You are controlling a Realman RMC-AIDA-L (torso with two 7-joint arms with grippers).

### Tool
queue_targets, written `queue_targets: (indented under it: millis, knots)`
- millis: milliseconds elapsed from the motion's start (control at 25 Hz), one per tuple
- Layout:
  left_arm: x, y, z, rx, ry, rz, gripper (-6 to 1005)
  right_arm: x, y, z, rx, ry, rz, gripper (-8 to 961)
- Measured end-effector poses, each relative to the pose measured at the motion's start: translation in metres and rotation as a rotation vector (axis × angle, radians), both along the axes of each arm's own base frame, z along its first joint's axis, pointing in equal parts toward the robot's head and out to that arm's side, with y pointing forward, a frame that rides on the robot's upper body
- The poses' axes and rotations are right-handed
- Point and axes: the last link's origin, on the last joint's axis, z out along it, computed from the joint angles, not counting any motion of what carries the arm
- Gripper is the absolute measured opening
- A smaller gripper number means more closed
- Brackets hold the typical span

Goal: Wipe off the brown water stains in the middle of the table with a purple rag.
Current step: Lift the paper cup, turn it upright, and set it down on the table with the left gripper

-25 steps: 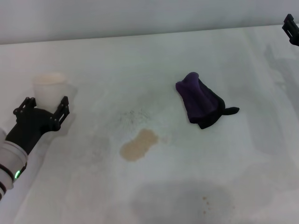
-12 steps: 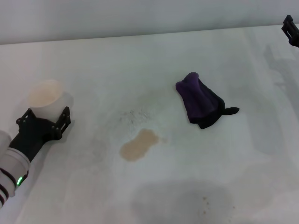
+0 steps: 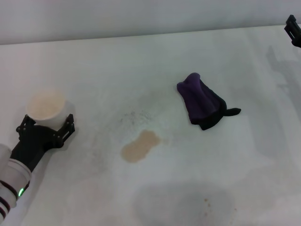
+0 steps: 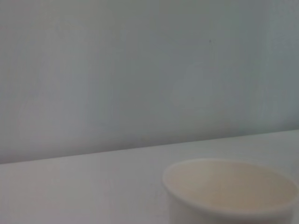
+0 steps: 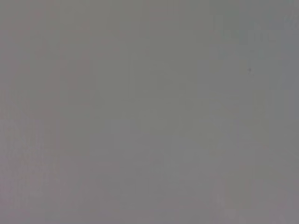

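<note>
One stain (image 3: pixel 140 146) — light tan, peanut-shaped, flat — lies near the middle of the table (image 3: pixel 141 61), untouched. Faint grey speckles sit just beyond it, on the far side. The rag (image 3: pixel 202 104) — purple, bunched into a lump with a dark edge trailing off to the right — rests to the right of the stain and a little farther back, well apart from it. Nothing holds the rag.

Left gripper (image 3: pixel 46 128) is low at the table's left side. Fingers apart, one tip on each side of the near wall of a white cup (image 3: pixel 45 107); whether they touch the cup, cannot tell. Cup stands upright, its inside tinted tan. The left wrist view shows the cup (image 4: pixel 231 190) close up, its rim open toward a plain wall.

Right gripper (image 3: pixel 293 29) shows only as a dark tip at the far right edge, well away from rag and stain. Its fingers — cannot tell. The right wrist view is plain grey, nothing to make out.
</note>
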Motion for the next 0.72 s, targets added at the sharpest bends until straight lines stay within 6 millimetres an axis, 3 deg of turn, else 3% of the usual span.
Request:
queue_targets:
  millis: [240,720]
  knots:
    - [-0.001,-0.005,0.0,0.006,-0.009,0.002,892,0.0,-0.003,0.001,0.007,-0.001,0.011,785]
    - [-0.005,-0.024,-0.001,0.026,-0.056,0.025,887,-0.001,-0.003,-0.001,-0.007,-0.013,0.023,785]
